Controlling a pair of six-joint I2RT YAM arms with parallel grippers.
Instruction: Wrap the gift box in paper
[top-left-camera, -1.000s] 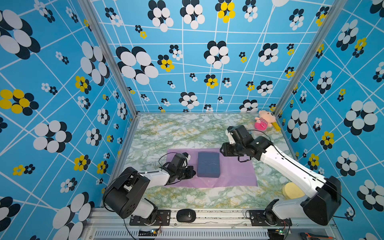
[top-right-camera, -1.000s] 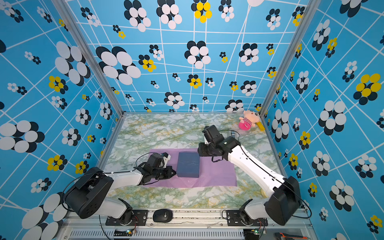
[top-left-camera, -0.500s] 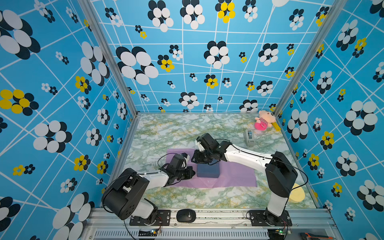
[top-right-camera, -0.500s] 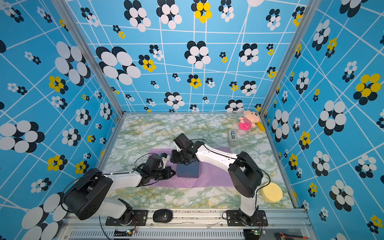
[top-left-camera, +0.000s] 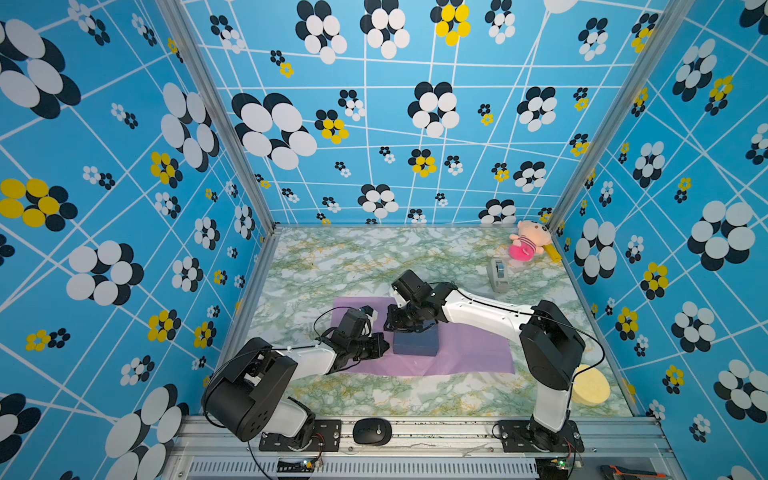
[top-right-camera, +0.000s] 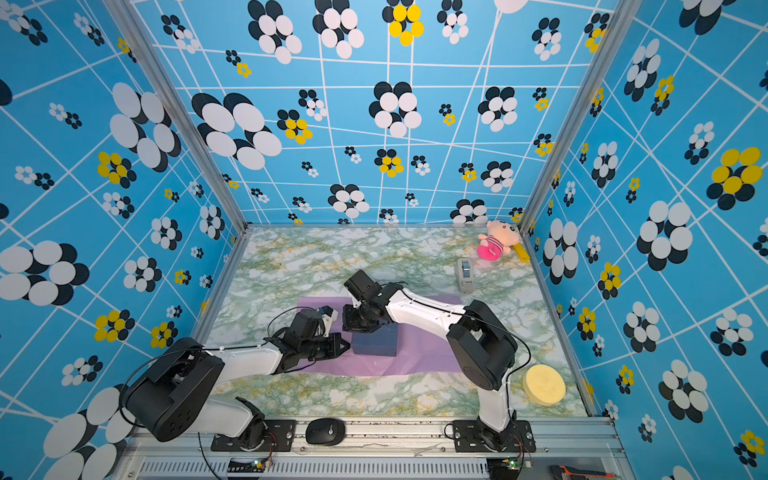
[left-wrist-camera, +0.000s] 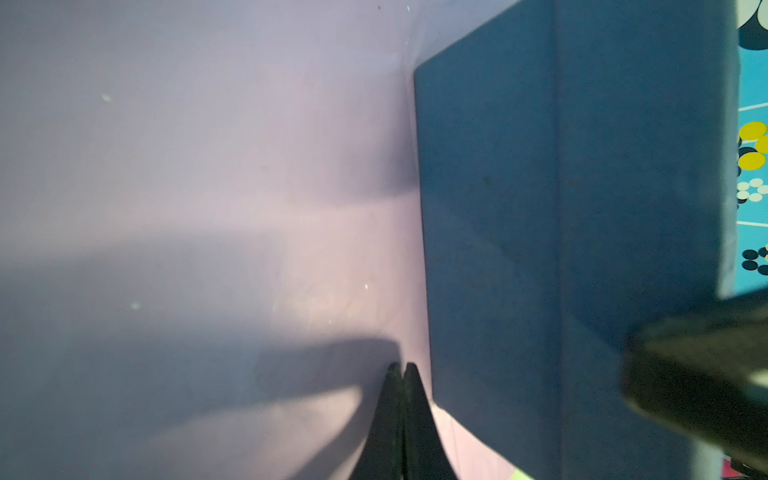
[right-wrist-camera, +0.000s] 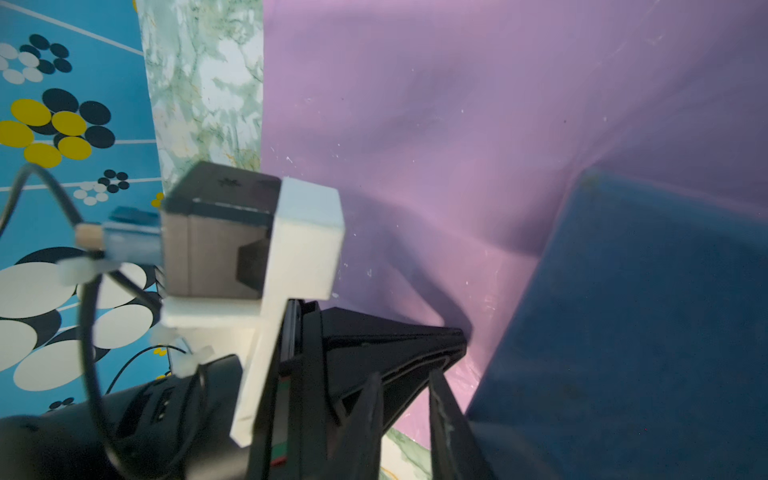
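Observation:
The navy gift box (top-left-camera: 415, 344) (top-right-camera: 374, 344) lies on the left part of the lilac paper (top-left-camera: 469, 353) (top-right-camera: 424, 353), which is spread flat on the marble tabletop. My left gripper (top-left-camera: 384, 345) (top-right-camera: 345, 345) lies low on the paper against the box's left side. In the left wrist view its tips (left-wrist-camera: 401, 366) are pressed together with nothing visible between them, right beside the box (left-wrist-camera: 561, 208). My right gripper (top-left-camera: 391, 327) (top-right-camera: 351, 326) reaches across to the box's far left corner. Its fingers (right-wrist-camera: 405, 386) stand a narrow gap apart, empty, above the left gripper and next to the box (right-wrist-camera: 623, 332).
A grey tape dispenser (top-left-camera: 498, 274) (top-right-camera: 466, 274) and a pink plush toy (top-left-camera: 528, 245) (top-right-camera: 496, 243) sit at the back right. A yellow round sponge (top-left-camera: 590, 384) (top-right-camera: 544, 384) lies front right. A black mouse (top-left-camera: 372, 432) rests on the front rail.
My right arm swung left from beyond the box's right side to its far left corner, and its jaws narrowed. The left arm, box and paper stayed put.

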